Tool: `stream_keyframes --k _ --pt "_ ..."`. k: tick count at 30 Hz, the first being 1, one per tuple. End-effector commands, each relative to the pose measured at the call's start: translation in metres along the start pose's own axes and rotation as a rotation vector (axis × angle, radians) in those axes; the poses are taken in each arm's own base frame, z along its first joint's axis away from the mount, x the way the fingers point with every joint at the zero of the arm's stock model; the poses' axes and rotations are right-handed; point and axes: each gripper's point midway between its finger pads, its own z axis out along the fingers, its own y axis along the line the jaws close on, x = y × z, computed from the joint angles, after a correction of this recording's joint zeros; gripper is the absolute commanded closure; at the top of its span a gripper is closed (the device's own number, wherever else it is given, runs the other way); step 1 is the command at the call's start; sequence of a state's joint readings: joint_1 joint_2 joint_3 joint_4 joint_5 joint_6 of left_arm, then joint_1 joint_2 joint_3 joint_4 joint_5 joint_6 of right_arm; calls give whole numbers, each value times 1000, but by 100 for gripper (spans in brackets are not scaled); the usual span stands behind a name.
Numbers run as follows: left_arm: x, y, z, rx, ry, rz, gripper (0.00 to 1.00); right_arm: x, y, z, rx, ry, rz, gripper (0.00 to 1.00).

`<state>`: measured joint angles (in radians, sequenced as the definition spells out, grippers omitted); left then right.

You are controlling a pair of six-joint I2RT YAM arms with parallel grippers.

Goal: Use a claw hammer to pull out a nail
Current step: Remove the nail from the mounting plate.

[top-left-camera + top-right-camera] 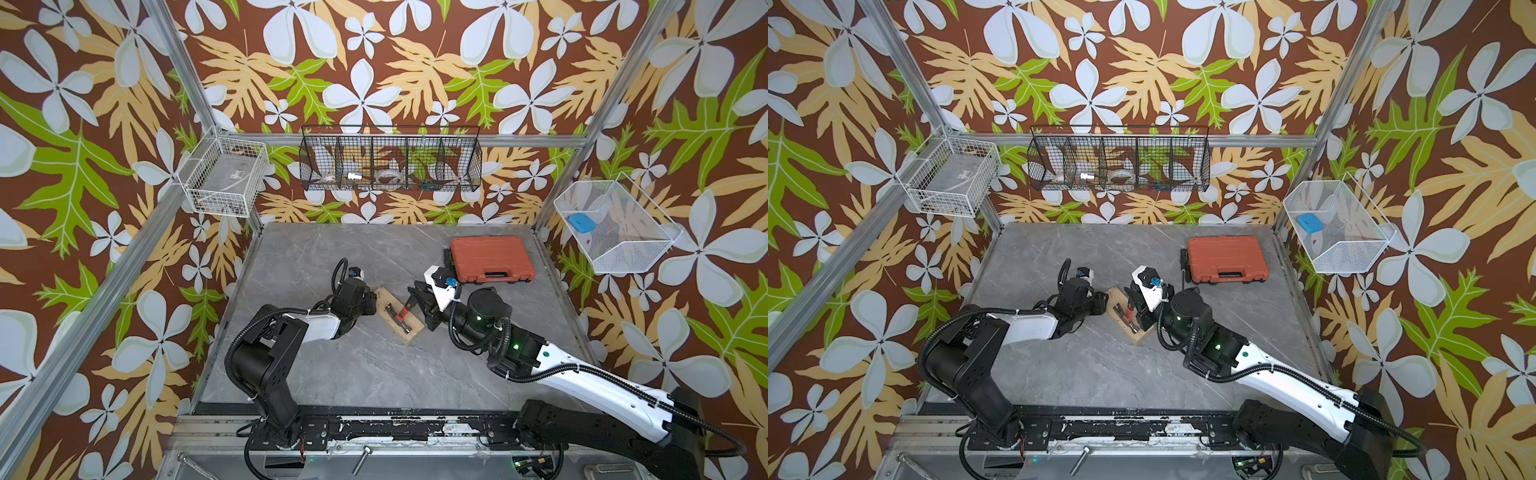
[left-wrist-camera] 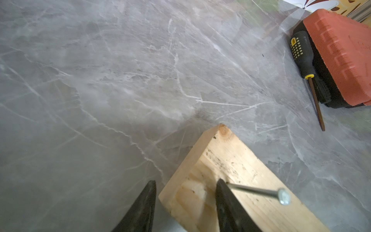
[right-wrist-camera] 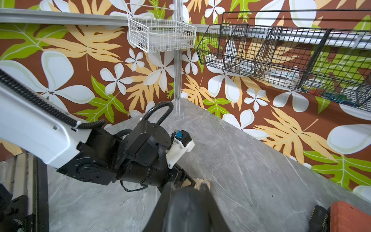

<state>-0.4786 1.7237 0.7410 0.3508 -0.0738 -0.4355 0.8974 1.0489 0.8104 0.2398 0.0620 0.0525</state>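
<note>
Claw hammer: silver steel claw head, red-orange shaft, black rubber tail end. The head is in the air above the pale wooden block, mid grey marble surface. The shaft runs back to the right gripper, which is clamped on the black tail. Left gripper is at the block's other end, jaws apart: one finger over the block top, the other just off its side. A thin steel nail leans out of the block beside that finger.
</note>
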Motion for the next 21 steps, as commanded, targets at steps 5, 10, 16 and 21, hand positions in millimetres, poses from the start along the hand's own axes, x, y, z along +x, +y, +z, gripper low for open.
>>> stream_keyframes --k 5,10,16,21 --pt "59 41 -10 -167 242 71 51 -46 -5 -15 21 -166 30 100" --pt "50 31 -16 -116 214 81 51 -52 -8 -23 29 -178 31 100" --pt "30 17 -33 -43 127 108 51 -59 -11 -35 41 -187 36 100" --pt "15 9 -45 -7 60 114 51 -59 -14 -42 53 -179 37 100"
